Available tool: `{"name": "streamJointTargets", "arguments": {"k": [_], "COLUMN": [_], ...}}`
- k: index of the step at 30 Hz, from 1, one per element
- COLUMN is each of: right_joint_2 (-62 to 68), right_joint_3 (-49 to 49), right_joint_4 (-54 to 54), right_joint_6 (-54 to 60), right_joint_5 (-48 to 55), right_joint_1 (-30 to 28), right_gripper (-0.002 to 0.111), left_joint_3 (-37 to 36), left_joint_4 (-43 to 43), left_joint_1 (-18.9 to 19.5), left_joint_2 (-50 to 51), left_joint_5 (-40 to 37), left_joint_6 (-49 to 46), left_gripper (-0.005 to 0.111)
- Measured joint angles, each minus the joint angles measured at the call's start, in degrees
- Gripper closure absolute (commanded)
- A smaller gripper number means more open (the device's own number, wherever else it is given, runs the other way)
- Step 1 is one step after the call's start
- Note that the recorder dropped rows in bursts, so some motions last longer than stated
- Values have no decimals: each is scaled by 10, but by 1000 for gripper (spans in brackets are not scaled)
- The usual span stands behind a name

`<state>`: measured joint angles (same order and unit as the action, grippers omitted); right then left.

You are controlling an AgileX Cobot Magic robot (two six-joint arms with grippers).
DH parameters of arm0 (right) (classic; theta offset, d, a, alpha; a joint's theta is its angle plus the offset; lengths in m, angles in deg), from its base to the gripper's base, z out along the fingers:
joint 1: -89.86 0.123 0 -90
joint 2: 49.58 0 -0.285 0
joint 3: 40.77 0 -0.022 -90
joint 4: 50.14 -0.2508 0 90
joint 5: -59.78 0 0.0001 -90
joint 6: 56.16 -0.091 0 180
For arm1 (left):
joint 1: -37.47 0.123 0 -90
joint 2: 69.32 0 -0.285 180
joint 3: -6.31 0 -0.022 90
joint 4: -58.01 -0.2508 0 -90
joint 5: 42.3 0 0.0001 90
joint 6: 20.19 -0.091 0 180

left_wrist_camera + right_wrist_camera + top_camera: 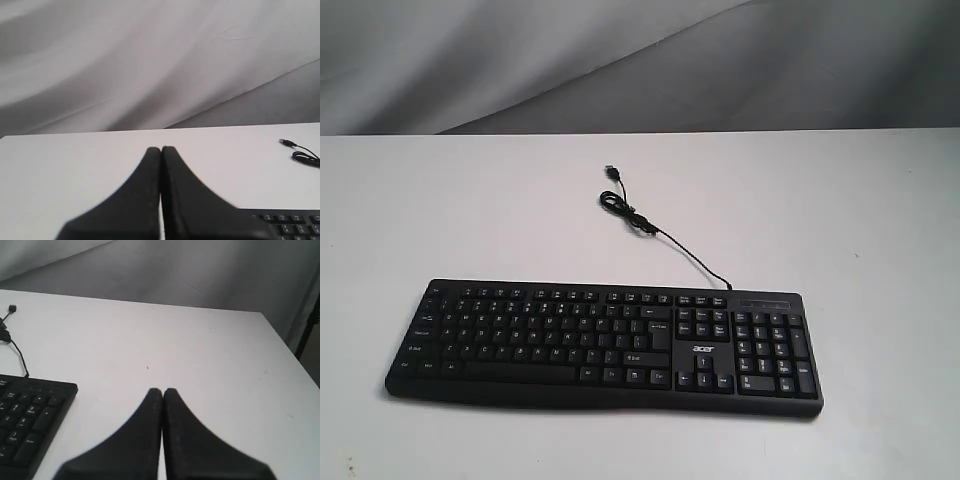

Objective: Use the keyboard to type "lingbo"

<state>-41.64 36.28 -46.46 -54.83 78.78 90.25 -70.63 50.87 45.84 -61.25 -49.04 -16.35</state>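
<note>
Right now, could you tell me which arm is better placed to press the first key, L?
Probably left. Left gripper, shut, sits by the keyboard's letter end; right gripper, also shut, sits beyond the number pad, farther from the letters.

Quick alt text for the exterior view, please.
A black keyboard lies flat on a white table, number pad to the right. Its cable curls away behind it, plug lying loose. No arms show.
</note>
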Motion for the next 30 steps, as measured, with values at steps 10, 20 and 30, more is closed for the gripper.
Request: {"name": "streamJointTargets", "arguments": {"k": [10,20,30], "right_joint_2": [0,0,315], "right_joint_3": [0,0,-292], "right_joint_4": [9,-18,138], "right_joint_6": [2,-166,-322], "right_joint_5": [-196,-454,-309], "right_joint_1": [0,0,0], "right_gripper": [108,108,108], "left_joint_3": [0,0,0], "left_joint_4": [0,0,0], "left_joint_1": [0,0,0], "left_joint_2": [0,0,0], "left_joint_5": [0,0,0], "left_joint_6": [0,0,0], "left_gripper": [106,106,106]}}
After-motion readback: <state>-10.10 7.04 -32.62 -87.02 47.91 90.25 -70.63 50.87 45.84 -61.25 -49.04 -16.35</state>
